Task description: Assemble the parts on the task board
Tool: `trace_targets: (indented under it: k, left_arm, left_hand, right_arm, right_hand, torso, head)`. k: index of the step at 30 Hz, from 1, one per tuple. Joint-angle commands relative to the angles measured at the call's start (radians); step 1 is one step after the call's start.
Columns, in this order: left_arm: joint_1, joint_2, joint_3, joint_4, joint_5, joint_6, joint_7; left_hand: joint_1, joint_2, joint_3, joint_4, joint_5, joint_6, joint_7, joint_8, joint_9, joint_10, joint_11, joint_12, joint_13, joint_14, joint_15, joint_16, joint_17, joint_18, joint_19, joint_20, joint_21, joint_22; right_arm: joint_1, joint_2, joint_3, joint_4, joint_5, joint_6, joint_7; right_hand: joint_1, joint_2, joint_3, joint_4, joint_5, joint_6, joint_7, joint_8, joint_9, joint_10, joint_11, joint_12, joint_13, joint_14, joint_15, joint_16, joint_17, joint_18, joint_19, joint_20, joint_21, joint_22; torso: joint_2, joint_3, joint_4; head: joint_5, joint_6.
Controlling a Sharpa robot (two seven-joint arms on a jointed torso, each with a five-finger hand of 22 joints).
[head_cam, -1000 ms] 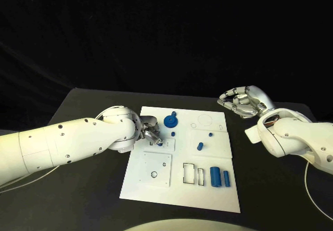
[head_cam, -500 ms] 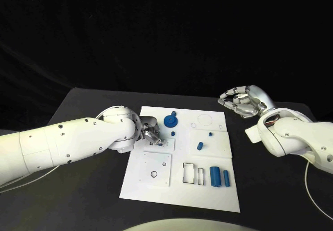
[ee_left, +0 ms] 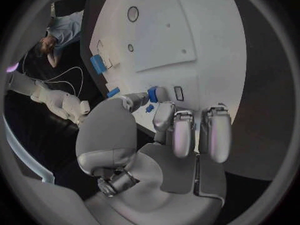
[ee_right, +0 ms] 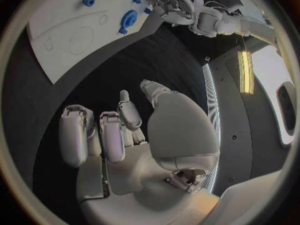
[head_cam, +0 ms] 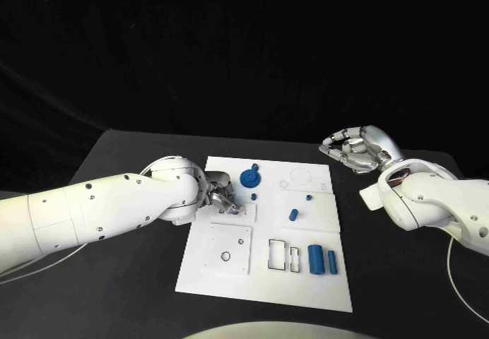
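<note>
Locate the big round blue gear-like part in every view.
Head view: big round blue gear-like part stands at the white task board's far end, beside the left hand.
Left wrist view: cannot tell.
Right wrist view, on the board.
Shared landmark: the task board.

A black surface (head_cam: 122, 282) fills the lower half of the head view, with a dark backdrop (head_cam: 244, 63) across the upper half of the frame.

task board (head_cam: 267, 275): matt white plate | parts (head_cam: 319, 260): smooth blue plastic | table (head_cam: 133, 296): matt black
</note>
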Motion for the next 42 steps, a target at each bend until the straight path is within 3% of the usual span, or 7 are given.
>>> trace_targets:
  k: [1,4,10,28,33,38,42]
  left_arm:
    - [-0.002,0.001,-0.001,0.0,0.007,0.012,-0.002]
    - [-0.002,0.001,0.0,0.0,0.007,0.008,-0.001]
    - [-0.003,-0.004,0.012,0.003,0.031,-0.002,-0.001]
    - [0.021,-0.036,0.06,0.01,0.11,0.024,-0.003]
    - [0.044,-0.044,0.075,-0.005,0.112,0.033,-0.003]
    - [0.076,-0.04,0.084,-0.053,0.114,0.034,0.003]
    - [0.09,-0.028,0.086,-0.104,0.112,0.035,0.012]
  left_hand:
    - [-0.005,0.009,-0.011,0.001,-0.002,0.005,0.006,-0.003,-0.002,0.002,-0.001,0.004,0.0,0.106,-0.005,0.004,0.263,-0.008,0.006,-0.003,0.001,0.094]
    - [-0.011,0.012,-0.026,0.001,-0.003,0.007,0.006,-0.004,-0.002,0.003,-0.001,0.005,0.003,0.106,-0.005,0.004,0.263,-0.008,0.007,-0.003,0.001,0.095]
    - [-0.031,0.025,-0.087,0.002,0.0,0.007,0.007,-0.009,-0.001,-0.002,-0.001,-0.003,-0.008,0.104,-0.005,0.002,0.258,-0.007,0.005,-0.003,-0.001,0.092]
    - [-0.066,0.047,-0.261,0.003,-0.004,-0.016,0.022,-0.042,-0.009,-0.022,0.013,-0.019,-0.032,0.101,0.005,-0.005,0.245,-0.005,0.001,0.006,-0.006,0.085]
    - [-0.034,0.051,-0.268,0.001,-0.001,-0.026,0.024,-0.051,-0.01,-0.029,0.014,-0.026,-0.043,0.099,0.006,-0.009,0.237,-0.002,-0.008,0.007,-0.013,0.072]
    - [0.051,0.056,-0.27,0.002,0.004,-0.069,0.053,-0.123,-0.051,-0.07,0.038,-0.066,-0.095,0.092,0.026,-0.02,0.216,0.007,-0.035,0.023,-0.035,0.031]
    - [0.061,0.053,-0.279,0.002,0.004,-0.079,0.063,-0.143,-0.066,-0.096,0.048,-0.092,-0.128,0.089,0.034,-0.025,0.207,0.011,-0.048,0.03,-0.046,0.01]
  right_arm:
    - [-0.001,0.0,0.0,0.0,-0.006,0.003,0.008]
    - [-0.001,0.0,0.0,0.0,-0.006,0.003,0.008]
    - [-0.002,0.001,0.0,-0.003,-0.005,0.008,0.012]
    - [-0.004,0.004,0.0,-0.013,-0.005,0.009,0.013]
    - [-0.005,0.004,0.0,-0.014,-0.004,0.008,0.013]
    - [-0.005,0.005,0.0,-0.015,-0.004,0.009,0.012]
    - [-0.005,0.005,0.0,-0.015,-0.003,0.01,0.011]
  right_hand:
    - [-0.009,0.0,-0.004,0.008,0.002,-0.007,0.003,0.004,0.001,-0.007,0.0,-0.005,-0.001,0.068,-0.005,-0.005,0.098,0.02,-0.006,-0.001,-0.005,0.134]
    - [-0.012,-0.001,-0.007,0.012,0.002,-0.008,0.002,0.005,0.001,-0.008,0.0,-0.005,-0.002,0.067,-0.005,-0.006,0.096,0.021,-0.007,-0.001,-0.007,0.133]
    - [-0.029,-0.006,-0.053,0.053,-0.07,-0.017,0.0,0.018,0.005,-0.009,-0.001,-0.003,-0.003,0.067,-0.006,-0.008,0.094,0.021,-0.007,-0.003,-0.013,0.132]
    - [-0.048,-0.003,-0.089,0.068,-0.077,-0.023,0.0,0.026,0.006,-0.015,-0.001,-0.009,-0.01,0.065,-0.006,-0.012,0.088,0.023,-0.01,-0.003,-0.02,0.128]
    - [-0.051,0.001,-0.093,0.068,-0.073,-0.024,0.0,0.027,0.006,-0.015,-0.001,-0.009,-0.011,0.065,-0.006,-0.012,0.087,0.023,-0.01,-0.003,-0.02,0.129]
    - [-0.044,0.011,-0.1,0.065,-0.053,-0.026,0.0,0.031,0.007,-0.016,-0.002,-0.01,-0.012,0.066,-0.007,-0.013,0.088,0.023,-0.01,-0.003,-0.021,0.129]
    - [-0.04,0.013,-0.102,0.064,-0.047,-0.026,0.0,0.032,0.007,-0.016,-0.002,-0.01,-0.012,0.066,-0.007,-0.013,0.088,0.023,-0.01,-0.003,-0.022,0.129]
  torso:
    - [0.0,-0.0004,-0.0009]
    - [0.0,-0.0005,-0.0007]
    - [0.0,0.0002,-0.0005]
    - [0.0,-0.0008,-0.0001]
    - [0.0,-0.0002,-0.0005]
    - [0.001,0.0001,0.0001]
    - [0.001,-0.0001,-0.0001]
  head:
    - [0.0,0.001]
    - [0.0,0.002]
    - [-0.001,0.005]
    - [-0.005,0.021]
    - [-0.006,0.022]
    - [-0.005,0.024]
    - [-0.004,0.025]
